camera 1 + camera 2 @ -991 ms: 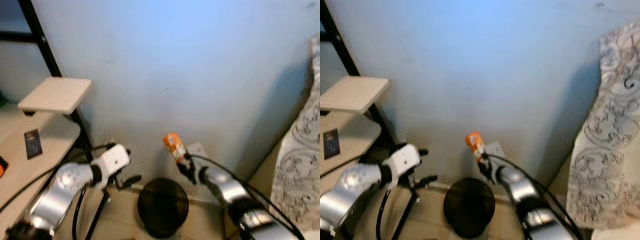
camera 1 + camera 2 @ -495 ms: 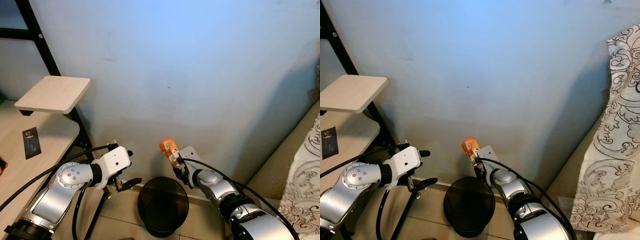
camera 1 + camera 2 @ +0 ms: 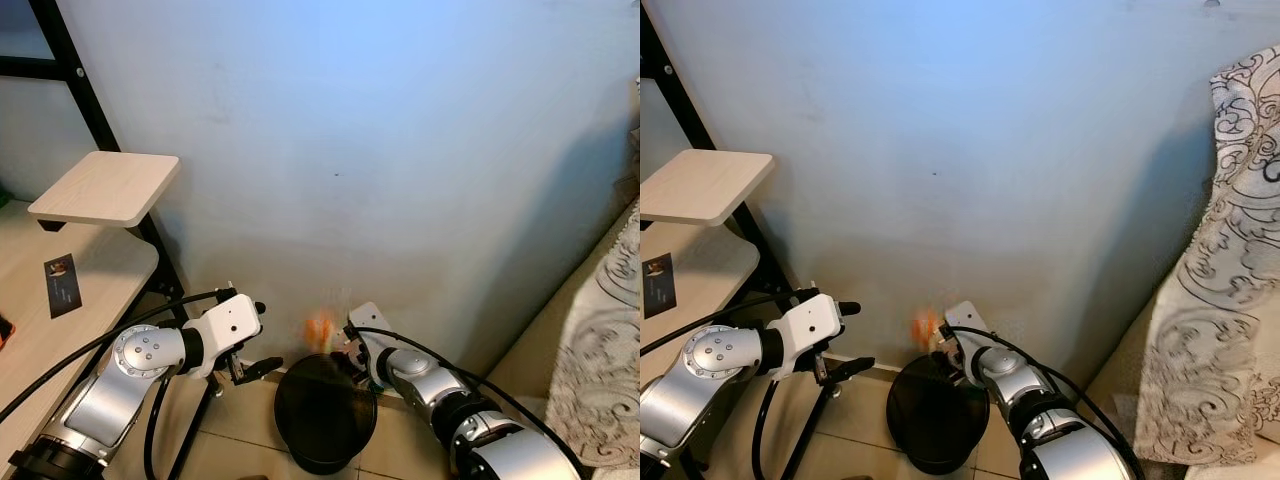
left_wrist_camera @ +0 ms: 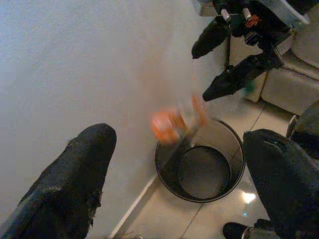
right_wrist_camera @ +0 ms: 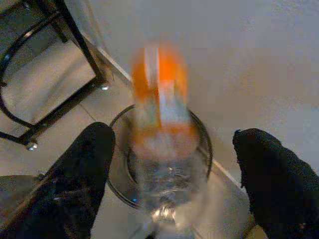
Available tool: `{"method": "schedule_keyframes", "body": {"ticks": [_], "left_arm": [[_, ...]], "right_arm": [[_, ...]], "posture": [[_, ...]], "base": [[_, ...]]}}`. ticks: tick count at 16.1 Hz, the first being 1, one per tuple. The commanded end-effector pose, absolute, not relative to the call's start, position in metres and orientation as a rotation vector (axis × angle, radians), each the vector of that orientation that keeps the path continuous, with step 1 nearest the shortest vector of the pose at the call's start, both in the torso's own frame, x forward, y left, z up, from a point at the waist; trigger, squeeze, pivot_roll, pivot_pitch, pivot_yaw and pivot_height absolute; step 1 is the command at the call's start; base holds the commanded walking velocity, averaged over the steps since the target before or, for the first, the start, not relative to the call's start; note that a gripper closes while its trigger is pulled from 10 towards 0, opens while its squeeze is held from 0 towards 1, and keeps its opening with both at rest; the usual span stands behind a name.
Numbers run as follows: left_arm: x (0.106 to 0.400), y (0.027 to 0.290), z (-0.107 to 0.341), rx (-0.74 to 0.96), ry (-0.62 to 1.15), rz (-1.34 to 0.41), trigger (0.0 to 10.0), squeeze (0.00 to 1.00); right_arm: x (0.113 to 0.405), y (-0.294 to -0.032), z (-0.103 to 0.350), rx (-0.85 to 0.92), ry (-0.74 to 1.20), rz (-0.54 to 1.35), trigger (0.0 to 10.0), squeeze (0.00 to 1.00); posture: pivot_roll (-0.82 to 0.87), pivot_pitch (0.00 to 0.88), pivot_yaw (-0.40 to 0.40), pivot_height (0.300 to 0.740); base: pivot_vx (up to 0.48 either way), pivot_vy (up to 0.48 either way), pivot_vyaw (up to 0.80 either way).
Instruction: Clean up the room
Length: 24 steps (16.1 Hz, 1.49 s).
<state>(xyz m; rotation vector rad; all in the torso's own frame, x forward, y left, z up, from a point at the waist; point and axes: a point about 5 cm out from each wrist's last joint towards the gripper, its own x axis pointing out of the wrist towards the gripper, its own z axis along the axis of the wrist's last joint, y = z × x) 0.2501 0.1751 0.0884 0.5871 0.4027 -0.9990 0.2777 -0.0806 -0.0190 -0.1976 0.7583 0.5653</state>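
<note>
Right wrist view: right gripper (image 5: 172, 164) fingers (image 5: 82, 179) spread apart, gripping nothing. Orange-capped bottle (image 5: 162, 129), blurred, is in free fall between them, above the black bin (image 3: 325, 410) on the floor by the wall. Left gripper (image 3: 245, 350) fingers open, idle beside the bin, near the worktop (image 3: 70, 300).

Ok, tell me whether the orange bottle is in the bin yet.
Not yet: the orange bottle is a blur above the bin, between the right pincer's open fingers.
</note>
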Motion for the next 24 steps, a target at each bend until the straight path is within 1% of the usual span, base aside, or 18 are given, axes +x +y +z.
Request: {"method": "schedule_keyframes", "body": {"ticks": [1,6,7,8,9,11,12,14,15,16,18,20,21,24], "left_arm": [[0.253,0.176,0.093,0.604,0.397,-0.998,10.0,0.0],[0.253,0.175,0.092,0.598,0.398,-1.001,10.0,0.0],[0.251,0.173,0.091,0.568,0.394,-0.974,10.0,0.0],[0.25,0.173,0.091,0.557,0.393,-0.964,10.0,0.0],[0.25,0.172,0.091,0.519,0.385,-0.932,10.0,0.0],[0.251,0.171,0.09,0.404,0.367,-0.767,10.0,0.0],[0.25,0.171,0.09,0.373,0.35,-0.727,10.0,0.0],[0.249,0.171,0.092,0.294,0.312,-0.612,10.0,0.0],[0.249,0.172,0.094,0.246,0.281,-0.498,10.0,0.0],[0.248,0.174,0.094,0.235,0.268,-0.425,10.0,0.0],[0.248,0.179,0.092,0.249,0.268,-0.331,10.0,0.0],[0.248,0.181,0.09,0.227,0.268,-0.28,10.0,0.0],[0.247,0.178,0.09,0.219,0.266,-0.282,10.0,0.0],[0.245,0.175,0.089,0.214,0.266,-0.26,10.0,0.0]], "right_arm": [[0.275,-0.08,-0.021,-0.153,0.769,0.564,10.0,1.0],[0.273,-0.085,-0.023,-0.069,0.759,0.52,10.0,1.0],[0.279,-0.092,-0.017,-0.009,0.699,0.478,10.0,1.0],[0.281,-0.094,-0.015,0.015,0.681,0.466,10.0,1.0],[0.284,-0.099,-0.012,0.048,0.651,0.446,10.0,1.0],[0.293,-0.118,0.008,0.156,0.477,0.376,10.0,1.0],[0.293,-0.123,0.015,0.181,0.426,0.359,10.0,1.0],[0.29,-0.133,0.033,0.236,0.32,0.304,10.0,1.0],[0.281,-0.136,0.049,0.252,0.25,0.302,10.0,1.0],[0.271,-0.135,0.057,0.251,0.22,0.313,10.0,1.0],[0.258,-0.134,0.06,0.28,0.216,0.292,10.0,1.0],[0.253,-0.134,0.061,0.28,0.229,0.264,10.0,1.0],[0.255,-0.134,0.064,0.246,0.231,0.278,10.0,1.0],[0.255,-0.138,0.066,0.259,0.251,0.275,10.0,1.0]], "posture": [[0.17,0.0,0.017,0.74],[0.16,0.0,0.026,0.74],[0.16,0.0,0.023,0.74],[0.16,0.0,0.022,0.74],[0.16,0.0,0.021,0.74],[0.15,0.0,0.018,0.74],[0.15,0.0,0.019,0.74],[0.13,0.0,0.02,0.74],[0.11,0.0,0.027,0.74],[0.1,0.0,0.028,0.74],[0.06,0.0,0.043,0.74],[0.02,0.0,0.068,0.74],[0.02,0.0,0.066,0.74],[0.06,0.0,0.043,0.74]], "base": [[0.0,0.0,0.0],[0.0,0.0,0.0],[0.0,0.0,0.0],[0.0,0.0,0.0],[0.0,0.0,0.0],[0.0,0.0,0.0],[0.0,0.0,0.0],[0.0,0.0,-0.61],[0.0,0.0,-0.79],[0.0,0.0,-0.79],[0.0,0.0,-0.78],[0.0,0.0,-0.78],[0.0,0.0,-0.77],[0.0,0.0,-0.78]]}}
